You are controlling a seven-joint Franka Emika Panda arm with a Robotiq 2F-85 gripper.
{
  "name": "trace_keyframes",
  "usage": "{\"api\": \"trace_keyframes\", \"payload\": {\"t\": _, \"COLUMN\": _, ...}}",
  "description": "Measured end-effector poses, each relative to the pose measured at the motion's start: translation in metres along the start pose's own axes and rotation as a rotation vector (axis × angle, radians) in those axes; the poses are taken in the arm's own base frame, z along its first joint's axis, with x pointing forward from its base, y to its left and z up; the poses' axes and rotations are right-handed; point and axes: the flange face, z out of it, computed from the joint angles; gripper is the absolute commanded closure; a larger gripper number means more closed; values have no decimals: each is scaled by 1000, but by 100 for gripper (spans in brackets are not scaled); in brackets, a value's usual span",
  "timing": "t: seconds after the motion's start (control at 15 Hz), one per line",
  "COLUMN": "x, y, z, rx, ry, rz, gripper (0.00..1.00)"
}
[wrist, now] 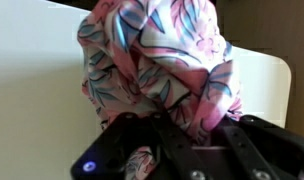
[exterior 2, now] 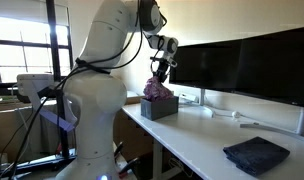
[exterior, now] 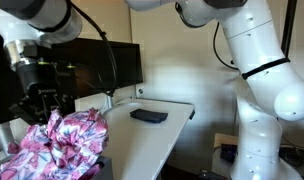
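Where white surface [exterior: 142, 135] ends at near left, jaws nearly closed, pinching top fold of pink floral cloth [exterior: 64, 140]. Cloth heaped on dark box [exterior 2: 160, 107] beside monitor [exterior 2: 242, 60]; dark flat pad [exterior: 148, 115] lies well apart, right.

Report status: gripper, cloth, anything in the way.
Gripper shut on floral cloth. Cloth bunched atop dark box. Dark folded item on desk, apart.
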Motion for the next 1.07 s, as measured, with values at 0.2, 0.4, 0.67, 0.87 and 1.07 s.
{"api": "trace_keyframes", "payload": {"t": 0.2, "x": 28, "y": 7, "z": 30, "rx": -14, "ry": 10, "rz": 27, "gripper": 90}}
{"api": "trace_keyframes", "payload": {"t": 0.4, "x": 53, "y": 16, "z": 57, "rx": -24, "ry": 32, "rz": 68, "gripper": 90}}
{"api": "trace_keyframes", "payload": {"t": 0.67, "x": 75, "y": 25, "z": 86, "rx": -40, "ry": 44, "rz": 124, "gripper": 90}}
{"api": "trace_keyframes", "payload": {"t": 0.87, "x": 83, "y": 24, "z": 105, "rx": -62, "ry": 43, "rz": 157, "gripper": 90}}
{"api": "trace_keyframes", "payload": {"t": 1.07, "x": 88, "y": 16, "z": 123, "rx": -110, "ry": 57, "rz": 187, "gripper": 90}}
